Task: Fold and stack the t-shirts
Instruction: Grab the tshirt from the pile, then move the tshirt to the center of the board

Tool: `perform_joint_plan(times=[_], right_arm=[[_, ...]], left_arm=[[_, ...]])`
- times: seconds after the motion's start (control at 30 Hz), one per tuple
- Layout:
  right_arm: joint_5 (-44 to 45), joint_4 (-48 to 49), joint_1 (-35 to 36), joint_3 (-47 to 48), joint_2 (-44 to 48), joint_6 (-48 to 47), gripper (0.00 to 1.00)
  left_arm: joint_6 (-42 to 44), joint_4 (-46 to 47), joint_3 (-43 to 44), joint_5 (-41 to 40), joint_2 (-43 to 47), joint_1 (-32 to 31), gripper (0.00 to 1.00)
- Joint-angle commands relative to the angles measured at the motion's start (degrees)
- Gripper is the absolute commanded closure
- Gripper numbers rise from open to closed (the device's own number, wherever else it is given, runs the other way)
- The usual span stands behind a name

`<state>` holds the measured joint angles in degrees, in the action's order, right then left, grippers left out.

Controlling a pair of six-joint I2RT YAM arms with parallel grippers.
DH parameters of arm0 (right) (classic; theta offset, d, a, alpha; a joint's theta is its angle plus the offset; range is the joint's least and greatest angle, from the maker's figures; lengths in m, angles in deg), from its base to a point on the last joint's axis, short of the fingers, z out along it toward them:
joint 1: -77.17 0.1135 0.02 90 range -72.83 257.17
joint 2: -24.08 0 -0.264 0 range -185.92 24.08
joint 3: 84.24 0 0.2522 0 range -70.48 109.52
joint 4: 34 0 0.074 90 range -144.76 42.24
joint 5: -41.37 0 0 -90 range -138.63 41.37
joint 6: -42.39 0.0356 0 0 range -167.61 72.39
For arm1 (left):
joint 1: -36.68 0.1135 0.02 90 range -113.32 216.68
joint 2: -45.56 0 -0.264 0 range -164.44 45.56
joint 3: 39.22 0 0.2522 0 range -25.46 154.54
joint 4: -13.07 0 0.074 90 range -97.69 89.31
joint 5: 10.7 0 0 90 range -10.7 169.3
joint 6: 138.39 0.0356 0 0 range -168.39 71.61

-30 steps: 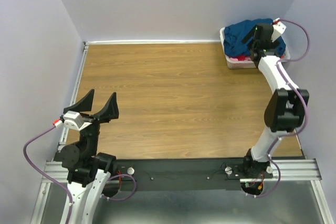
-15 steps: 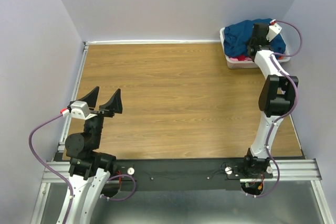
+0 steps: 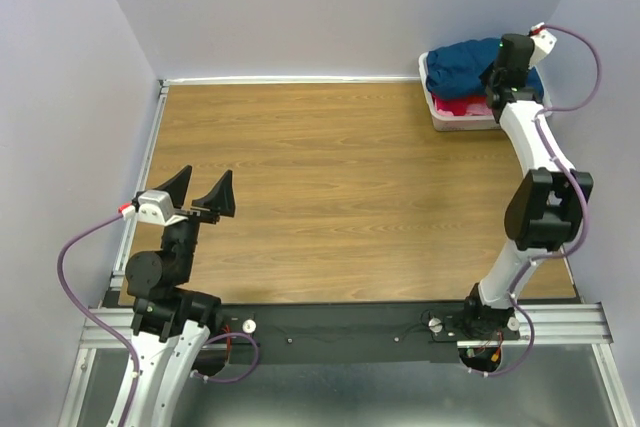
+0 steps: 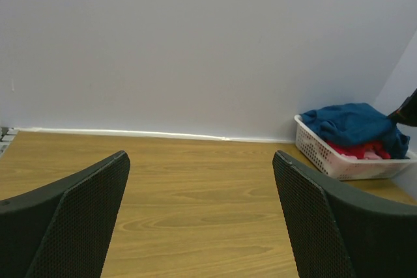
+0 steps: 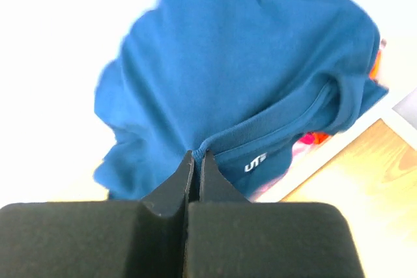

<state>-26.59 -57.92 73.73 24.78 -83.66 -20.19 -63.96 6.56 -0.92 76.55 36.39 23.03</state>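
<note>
My right gripper [image 5: 197, 159] is pinched closed on the teal-blue t-shirt [image 5: 247, 63], its tips at the ribbed neckband [image 5: 280, 122]. The shirt is heaped over a magenta-pink t-shirt [image 3: 462, 105] in the white basket [image 3: 462, 125], at the 1 o'clock corner of the table [image 3: 330, 177]. My left gripper [image 3: 206, 187] gapes wide and empty near 8 o'clock.

I judge the cloth light and limp, and the neckband the firmest hold. Bunched up, the shirt shows no clear heading. The heap's long axis lies 9 to 3 across the basket, and the neckband runs 8 to 2 in my wrist view.
</note>
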Motion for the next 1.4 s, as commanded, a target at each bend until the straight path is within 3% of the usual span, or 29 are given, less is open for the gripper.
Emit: perform_joint_plan(times=[0.0, 0.2, 0.37, 0.43, 0.47, 0.6, 0.63, 0.8, 0.83, 0.9, 1.03, 1.17, 1.37], right_arm=[[-3.1, -1.7, 0.2, -2.1, 6.0, -2.1, 0.99], [-6.7, -7.9, 6.8, -3.9, 16.4, -2.4, 0.99], [-1.7, -10.1, 26.9, -8.6, 22.2, 3.2, 0.99], [0.6, -8.8, 33.7, -9.7, 21.4, 8.7, 0.99], [2.2, -8.2, 40.4, -9.7, 18.7, 9.7, 0.99], [3.9, -7.7, 54.5, -3.4, 7.2, 11.6, 0.99], [0.7, -7.6, 56.9, 0.4, 4.5, 11.5, 0.9], [-6.1, -7.7, 58.0, 5.2, -2.8, 12.8, 0.46], [-5.4, -7.8, 58.0, 4.8, -2.2, 11.5, 0.33], [-2.1, -8.0, 57.9, 2.2, -0.6, 9.5, 0.25], [0.9, -8.4, 54.9, -7.7, 6.5, 4.9, 0.21], [-4.8, -8.4, 47.9, -20.7, 14.2, 3.1, 0.29], [-15.9, -13.6, 47.8, -35.1, 21.4, 0.4, 0.3]], left_arm=[[-0.3, -0.8, 1.4, 1.4, 1.7, -0.3, 0.01], [-0.3, -1.1, 1.3, 0.7, 4.2, -0.3, 0.01], [-0.3, -1.4, 1.3, -0.4, 6.2, -0.9, 0.01], [-0.4, -2.1, 1.5, -0.6, 6.4, -1.2, 0.01], [-0.6, -2.2, 1.6, -0.6, 6.4, -1.2, 0.01], [-0.5, -2.9, 1.8, -0.9, 6.6, -1.6, 0.01], [-0.6, -2.9, 1.8, -1.0, 6.5, -1.7, 0.01], [-0.6, -3.2, 1.9, -1.6, 6.3, -1.8, 0.01], [-0.6, -3.2, 1.9, -1.5, 6.1, -1.9, 0.01], [-0.7, -3.2, 1.9, -1.6, 5.7, -1.8, 0.01], [-1.1, -2.0, 1.5, -1.0, 3.7, -1.9, 0.01], [-2.9, -2.4, 2.2, -0.4, -2.0, -1.8, 0.01], [-12.8, -4.2, 3.1, 2.3, -16.6, -1.9, 0.01]])
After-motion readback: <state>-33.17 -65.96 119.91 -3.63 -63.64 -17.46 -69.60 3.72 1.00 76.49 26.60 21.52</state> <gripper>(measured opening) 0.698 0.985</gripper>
